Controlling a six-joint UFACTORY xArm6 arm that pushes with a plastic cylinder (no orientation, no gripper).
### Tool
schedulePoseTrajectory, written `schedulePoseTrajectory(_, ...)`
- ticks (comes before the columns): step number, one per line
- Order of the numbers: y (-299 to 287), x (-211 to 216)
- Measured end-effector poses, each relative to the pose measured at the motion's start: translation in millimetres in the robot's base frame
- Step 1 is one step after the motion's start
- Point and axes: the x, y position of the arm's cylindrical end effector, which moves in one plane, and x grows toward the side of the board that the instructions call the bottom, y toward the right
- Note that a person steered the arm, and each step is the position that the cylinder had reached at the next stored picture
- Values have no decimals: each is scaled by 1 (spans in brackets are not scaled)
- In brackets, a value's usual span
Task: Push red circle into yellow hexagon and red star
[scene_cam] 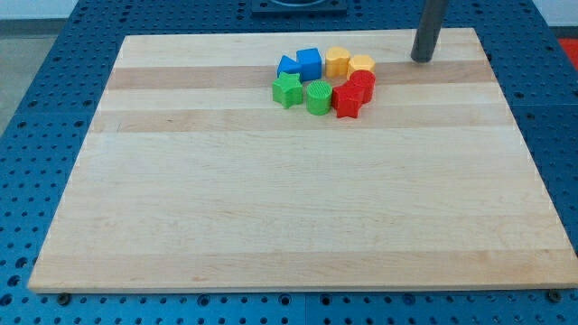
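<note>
The red circle (363,82) sits near the view's top, right of the middle, at the right end of a tight cluster. It touches the red star (348,101) just below and to its left, and the yellow hexagon (362,64) just above it. My tip (421,59) stands on the board to the right of the cluster, apart from all blocks, about level with the yellow hexagon.
In the same cluster are a second yellow block (337,62), a blue cube (310,63), a blue block (288,66), a green star (287,89) and a green circle (319,97). The wooden board (271,199) lies on a blue perforated table.
</note>
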Motion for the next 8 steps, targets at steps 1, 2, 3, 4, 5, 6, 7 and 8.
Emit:
schedulePoseTrajectory(1,-9,9)
schedulePoseTrajectory(2,-25,9)
schedulePoseTrajectory(3,-43,9)
schedulePoseTrajectory(4,-56,13)
schedulePoseTrajectory(5,-65,16)
schedulePoseTrajectory(6,-66,20)
schedulePoseTrajectory(7,-66,21)
schedulePoseTrajectory(8,-66,27)
